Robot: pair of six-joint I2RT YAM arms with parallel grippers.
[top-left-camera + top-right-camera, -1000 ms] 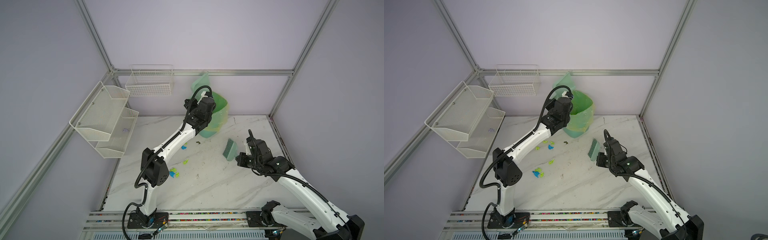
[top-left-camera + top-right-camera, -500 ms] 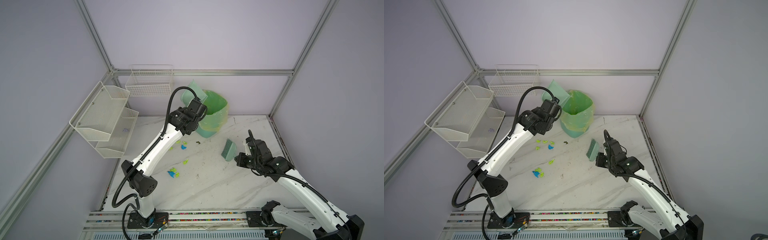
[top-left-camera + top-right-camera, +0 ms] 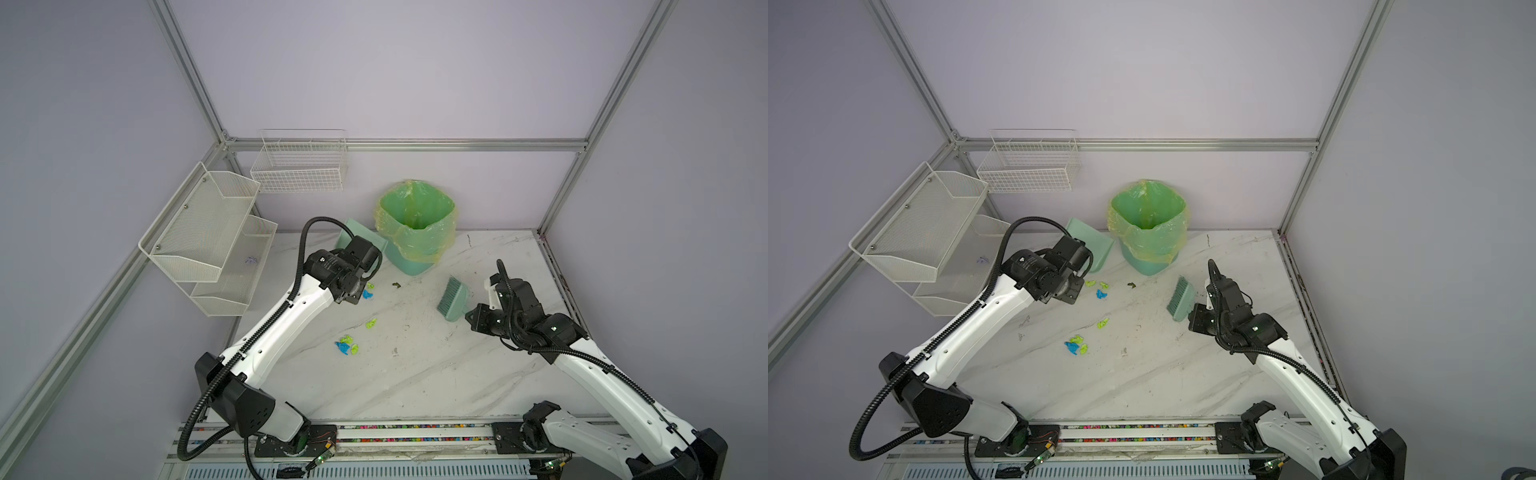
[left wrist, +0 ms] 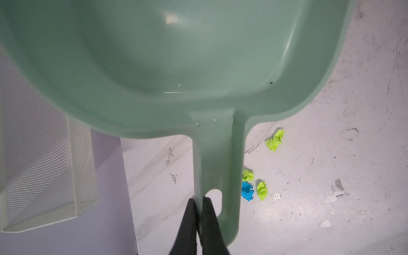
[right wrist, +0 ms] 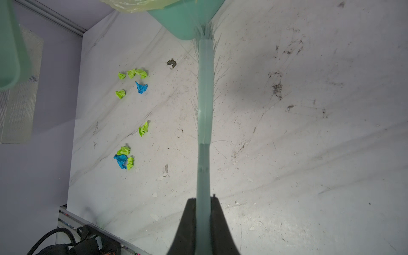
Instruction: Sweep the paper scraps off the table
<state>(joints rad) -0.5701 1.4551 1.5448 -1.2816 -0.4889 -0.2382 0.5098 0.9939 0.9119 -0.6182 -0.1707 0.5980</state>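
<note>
1. The paper scraps [image 3: 348, 345] lie on the desk [image 3: 415, 374] left of centre, in three lots: a bunch toward the front, a lone yellow-green bit further back, and a few just beside the left wrist, near the bin [image 3: 415, 232]. None has shifted in the last second
2. The dustpan [image 4: 176, 55] is what changed: a second ago it was tipped up at the bin, and now it has swung down and left to sit beside the bin. Its tray looks empty, so one load is probably dumped and the pan is coming back for the rest
3. The left end effector [image 4: 199, 199] is pinched narrow on the edge of the dustpan's handle. The right end effector [image 5: 203, 198] is clamped on the handle of the brush [image 3: 453, 299], which is held right of the scraps and has not moved
4. The wire baskets [image 3: 208, 232] on the left wall are close to the pan. A dark olive speck [image 3: 396, 284] lies between the scraps and the brush. The left wrist hangs over the nearest scraps and may block the brush's stroke
</note>
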